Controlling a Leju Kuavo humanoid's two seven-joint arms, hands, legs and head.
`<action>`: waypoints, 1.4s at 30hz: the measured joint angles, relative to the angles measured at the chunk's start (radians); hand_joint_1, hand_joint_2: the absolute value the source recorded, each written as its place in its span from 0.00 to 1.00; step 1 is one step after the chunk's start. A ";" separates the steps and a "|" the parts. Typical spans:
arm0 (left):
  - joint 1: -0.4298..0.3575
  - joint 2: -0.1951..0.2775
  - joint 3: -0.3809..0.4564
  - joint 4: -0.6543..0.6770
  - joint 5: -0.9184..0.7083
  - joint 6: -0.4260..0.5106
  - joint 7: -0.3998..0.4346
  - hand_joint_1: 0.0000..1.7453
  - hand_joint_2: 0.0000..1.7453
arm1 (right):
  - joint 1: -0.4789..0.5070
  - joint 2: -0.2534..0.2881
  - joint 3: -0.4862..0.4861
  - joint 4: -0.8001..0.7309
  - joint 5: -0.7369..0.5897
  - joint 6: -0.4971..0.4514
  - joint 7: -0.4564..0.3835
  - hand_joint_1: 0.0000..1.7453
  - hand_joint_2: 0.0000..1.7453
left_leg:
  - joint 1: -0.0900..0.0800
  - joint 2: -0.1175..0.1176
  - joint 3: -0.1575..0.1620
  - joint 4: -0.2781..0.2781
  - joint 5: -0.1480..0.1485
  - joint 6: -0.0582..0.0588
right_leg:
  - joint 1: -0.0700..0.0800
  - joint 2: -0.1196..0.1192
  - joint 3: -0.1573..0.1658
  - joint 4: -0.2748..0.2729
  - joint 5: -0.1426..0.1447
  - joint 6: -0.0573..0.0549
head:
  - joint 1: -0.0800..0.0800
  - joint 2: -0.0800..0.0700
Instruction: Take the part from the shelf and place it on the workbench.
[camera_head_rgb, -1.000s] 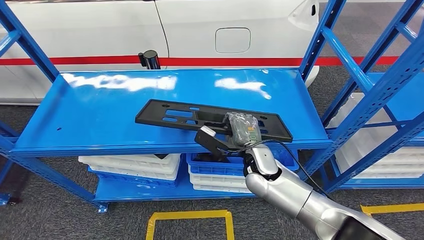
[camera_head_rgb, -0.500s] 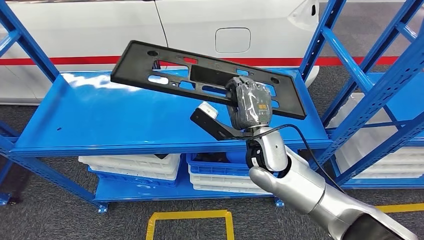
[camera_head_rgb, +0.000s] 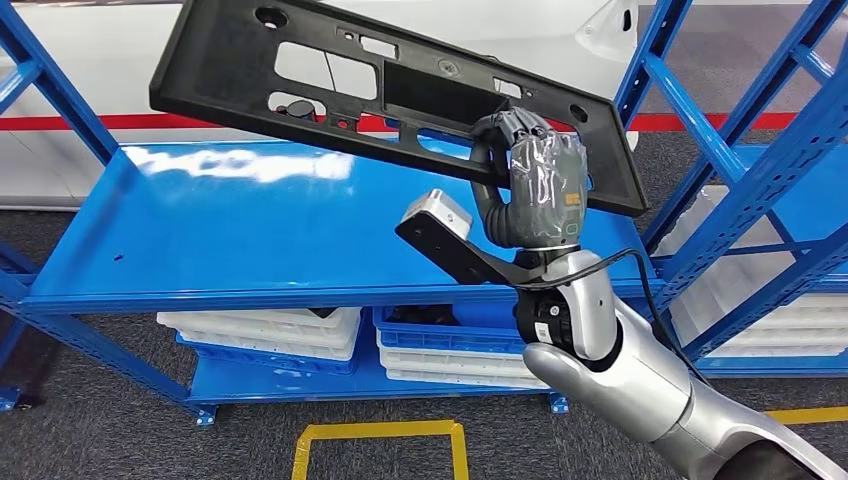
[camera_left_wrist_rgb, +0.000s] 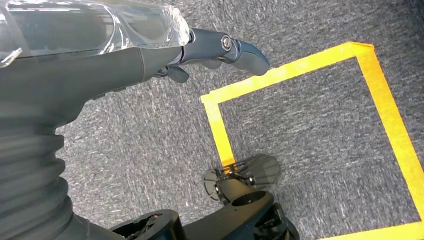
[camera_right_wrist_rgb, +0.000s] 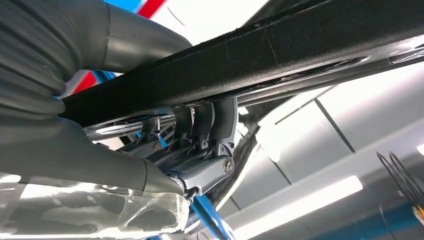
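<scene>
We have the shelf (camera_head_rgb: 250, 240) below and the part (camera_head_rgb: 330, 80) lifted well above it, tilted, long end out to the left. Right hand (camera_head_rgb: 530, 185) is clamped on its lower edge near one end. Left hand (camera_left_wrist_rgb: 150, 55) hangs over the floor, holding nothing, fingers seemingly loosely curled. We judge the off-centre grip risky: swing slowly toward the desk, keep the part clear of the uprights.

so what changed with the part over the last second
The right hand, already gripping the black part on the blue shelf, has lifted it clear. The part rose steadily and now hangs above the shelf, tilted, its long end up toward the left. The grip near the part's right end is unchanged. The shelf, the bins below it and the white car behind stayed as they were.
</scene>
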 joint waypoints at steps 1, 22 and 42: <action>0.000 0.000 0.000 0.000 0.001 -0.003 -0.003 0.00 1.00 | 0.002 -0.003 -0.003 -0.013 0.005 -0.003 0.000 1.00 1.00 | -0.001 0.000 0.000 0.001 0.000 0.000 | 0.000 0.000 0.000 0.000 0.000 0.000 | 0.000 0.000; -0.003 0.000 -0.001 0.000 0.002 -0.026 -0.029 0.00 1.00 | 0.051 -0.034 -0.055 -0.153 -0.016 -0.079 -0.001 1.00 1.00 | 0.004 0.003 0.015 -0.009 -0.002 -0.001 | -0.023 -0.003 -0.026 0.044 -0.005 0.018 | 0.006 0.000; -0.002 0.002 -0.020 0.000 0.006 -0.030 -0.036 0.00 1.00 | 0.077 -0.063 -0.071 -0.187 -0.027 -0.041 -0.028 1.00 1.00 | -0.019 0.013 0.042 -0.012 -0.029 -0.011 | 0.009 -0.005 -0.039 0.029 0.015 -0.044 | 0.006 0.000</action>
